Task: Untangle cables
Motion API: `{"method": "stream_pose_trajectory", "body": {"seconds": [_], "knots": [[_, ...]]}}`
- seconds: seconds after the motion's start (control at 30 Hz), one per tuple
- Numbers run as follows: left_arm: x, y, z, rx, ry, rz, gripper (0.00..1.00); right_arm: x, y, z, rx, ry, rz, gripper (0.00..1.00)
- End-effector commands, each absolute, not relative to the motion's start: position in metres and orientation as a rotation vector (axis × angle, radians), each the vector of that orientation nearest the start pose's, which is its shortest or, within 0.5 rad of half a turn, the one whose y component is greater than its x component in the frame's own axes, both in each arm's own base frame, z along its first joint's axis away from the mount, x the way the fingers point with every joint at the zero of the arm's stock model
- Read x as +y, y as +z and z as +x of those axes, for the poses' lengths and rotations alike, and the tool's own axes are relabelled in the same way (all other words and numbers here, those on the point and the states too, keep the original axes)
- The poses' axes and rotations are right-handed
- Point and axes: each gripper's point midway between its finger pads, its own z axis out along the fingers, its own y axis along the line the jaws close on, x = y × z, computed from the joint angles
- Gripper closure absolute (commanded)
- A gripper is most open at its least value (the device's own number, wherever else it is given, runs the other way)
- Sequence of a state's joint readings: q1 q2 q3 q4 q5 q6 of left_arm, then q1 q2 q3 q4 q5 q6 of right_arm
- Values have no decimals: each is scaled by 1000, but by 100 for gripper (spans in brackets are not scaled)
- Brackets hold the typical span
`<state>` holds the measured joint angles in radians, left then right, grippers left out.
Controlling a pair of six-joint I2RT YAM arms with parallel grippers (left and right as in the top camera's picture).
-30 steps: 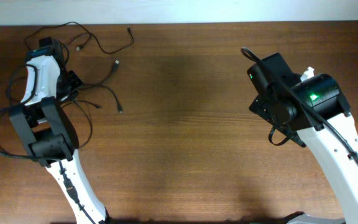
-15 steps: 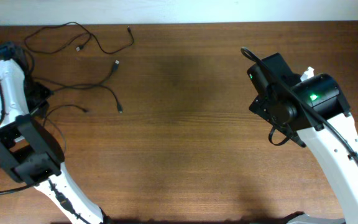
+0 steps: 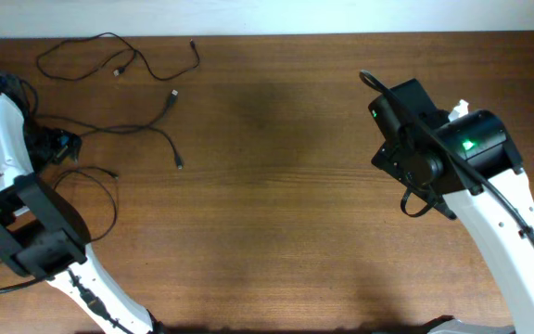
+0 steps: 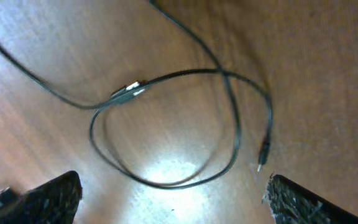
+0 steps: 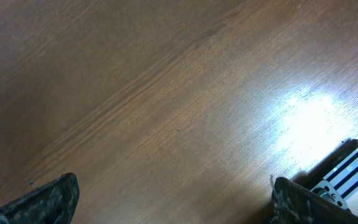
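Observation:
Thin black cables lie at the table's far left. One cable winds along the back edge. A second cable runs below it with small plugs at its ends. A third cable curves in a loop beside my left arm. In the left wrist view this looped cable crosses itself, with a connector on the left and a small plug on the right. My left gripper hangs open just above the loop, holding nothing. My right gripper is open over bare wood at the table's right side.
The left arm stands along the table's left edge, with its own thicker black cable hanging beside it. The right arm takes up the right side. A metal rail shows at the lower right of the right wrist view.
My left arm swung left and toward the front, dragging one strand away from the other cables. Its gripper then opened and let the strand go. The right arm stayed still.

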<state>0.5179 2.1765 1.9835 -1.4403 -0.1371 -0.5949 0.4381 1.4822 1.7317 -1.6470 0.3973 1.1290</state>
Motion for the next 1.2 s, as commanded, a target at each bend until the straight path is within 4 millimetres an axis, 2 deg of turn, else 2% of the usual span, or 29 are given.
{"method": "stream_pose_trajectory", "body": {"seconds": [0.0,0.03,0.07,0.2,0.27,0.33,0.43,0.5,0.53,0.77,1.03,1.17], "knots": [[220,107,369,2675,184,-1543,15,49,269,262,2546,-208,974,2],[226,107,377,2648,211,-1514,23,49,269,262,2546,-208,974,2],[230,107,381,2628,238,-1501,26,49,269,262,2546,-208,974,2],[246,95,393,2582,318,-1481,33,49,269,262,2546,-208,974,2],[247,81,398,2593,309,-1485,57,49,269,262,2546,-208,974,2],[246,66,405,2601,278,-1486,59,49,269,262,2546,-208,974,2],[247,43,406,2637,282,-1494,77,49,269,262,2546,-208,974,2],[247,33,406,2654,284,-1493,95,49,269,262,2546,-208,974,2],[247,28,407,2673,286,-1472,99,49,269,262,2546,-208,974,2],[250,13,403,2810,322,-1286,100,49,269,262,2546,-208,974,2],[222,18,349,3060,326,-1345,100,49,269,262,2546,-208,974,2],[212,24,330,3151,327,-1366,100,49,269,262,2546,-208,974,2]]}}
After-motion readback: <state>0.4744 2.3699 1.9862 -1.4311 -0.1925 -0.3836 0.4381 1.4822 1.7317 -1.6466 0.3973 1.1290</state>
